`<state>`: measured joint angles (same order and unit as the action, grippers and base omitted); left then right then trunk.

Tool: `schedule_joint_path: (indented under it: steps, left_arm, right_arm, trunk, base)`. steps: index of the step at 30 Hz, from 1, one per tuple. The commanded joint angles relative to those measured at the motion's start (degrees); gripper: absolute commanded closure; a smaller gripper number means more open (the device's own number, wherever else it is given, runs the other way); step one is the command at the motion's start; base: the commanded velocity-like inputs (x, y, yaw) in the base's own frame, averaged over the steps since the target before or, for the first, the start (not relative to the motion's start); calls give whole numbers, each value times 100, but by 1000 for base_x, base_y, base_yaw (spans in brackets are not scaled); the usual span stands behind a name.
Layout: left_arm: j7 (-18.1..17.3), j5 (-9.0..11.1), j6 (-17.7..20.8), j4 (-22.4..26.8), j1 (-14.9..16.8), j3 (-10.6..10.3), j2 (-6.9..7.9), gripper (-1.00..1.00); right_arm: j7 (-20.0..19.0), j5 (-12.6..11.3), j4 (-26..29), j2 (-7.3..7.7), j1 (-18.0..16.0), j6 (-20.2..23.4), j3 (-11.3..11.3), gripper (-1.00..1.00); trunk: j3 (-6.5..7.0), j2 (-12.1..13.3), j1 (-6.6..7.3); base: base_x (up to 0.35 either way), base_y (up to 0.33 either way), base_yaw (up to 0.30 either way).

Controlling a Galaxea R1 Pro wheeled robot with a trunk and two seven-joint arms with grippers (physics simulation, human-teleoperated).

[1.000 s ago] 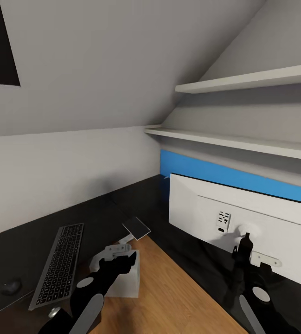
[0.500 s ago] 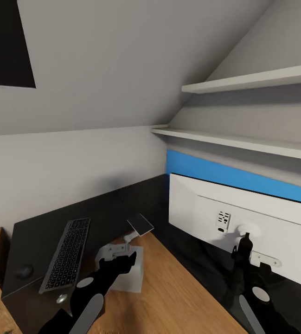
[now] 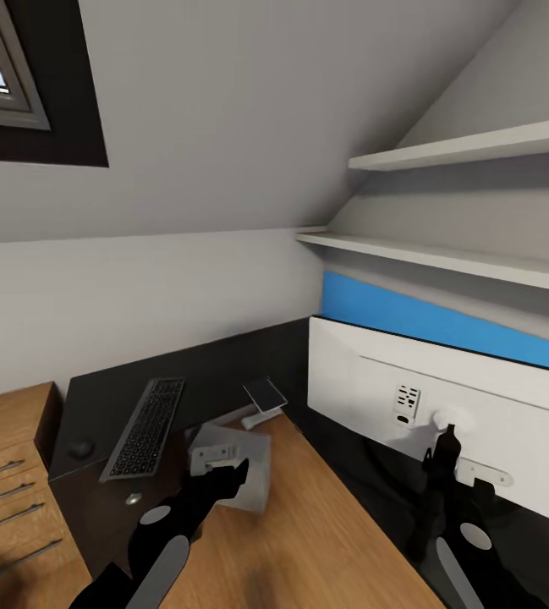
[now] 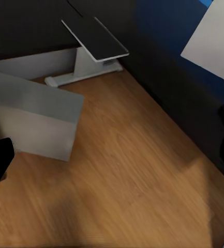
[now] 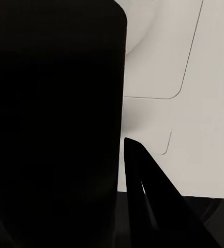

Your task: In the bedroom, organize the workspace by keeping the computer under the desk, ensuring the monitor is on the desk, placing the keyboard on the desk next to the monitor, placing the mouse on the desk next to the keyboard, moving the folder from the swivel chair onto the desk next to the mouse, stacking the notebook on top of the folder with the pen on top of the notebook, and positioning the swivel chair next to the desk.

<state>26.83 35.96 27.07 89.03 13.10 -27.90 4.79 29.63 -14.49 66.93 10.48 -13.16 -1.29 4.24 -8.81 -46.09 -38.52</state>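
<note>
Right hand [image 3: 449, 433] upright, gripping monitor [image 3: 443, 406] stand — left hand [image 3: 238, 470] grip unclear.

Sloped grey wall [image 3: 223, 110], skylight [image 3: 3, 68], shelves [image 3: 469, 148], wood desk top

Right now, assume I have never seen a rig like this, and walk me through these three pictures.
This is a simulated wheeled robot with two black arms, each ending in a two-fingered gripper. The large picture comes from a camera on its head, looking down over both arms. The other two come from cameras on its wrists, looking along the fingers.

In the head view, the black desk carries the keyboard and the mouse. The computer, a light grey box, stands on the wooden desk top beside it. The left gripper hangs open above that box, holding nothing. The right gripper reaches up to the white back of the monitor and seems to grip it by its stand. Its wrist camera sits so close that it sees mostly black and that white back.
</note>
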Motion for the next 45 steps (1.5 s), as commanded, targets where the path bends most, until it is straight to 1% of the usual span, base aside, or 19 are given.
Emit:
schedule_joint_path:
  steps: [1,5,12,17,23,28,45]
  left_arm:
    - [59,55,7,9,8,-14,4,-100]
    - [59,53,4,9,8,-14,4,-100]
    - [59,62,2,9,8,-14,4,-100]
    - [59,60,4,9,8,-14,4,-100]
    - [59,67,3,8,8,-14,0,-100]
    - [59,68,2,8,8,-14,4,-100]
    - [59,52,0,7,8,-14,4,-100]
  right_arm:
    - [61,-160,-58,9,-2,-30,15,100]
    - [61,-160,-58,8,-2,-30,15,100]
    - [62,-160,-58,8,-2,-30,15,100]
    - [62,-160,-58,10,-2,-30,15,100]
    - [62,-160,-52,14,-2,-30,15,100]
    - [61,-160,-49,14,-2,-30,15,100]
    - [61,-162,-24,14,-2,-7,16,100]
  trunk:
    - [-11,-7,1]
    - [-11,-7,1]
    - [-11,-7,1]
    - [-12,-7,1]
    - [-34,-7,1]
    - [-64,-7,1]
    - [-77,-7,1]
  base:
    - [-214,-261,240]
    - [-181,-219,243]
    - [-36,-48,245]
    - [-118,-179,245]
    - [-131,-234,231]
    - [-18,-81,186]
    - [-1,-5,22]
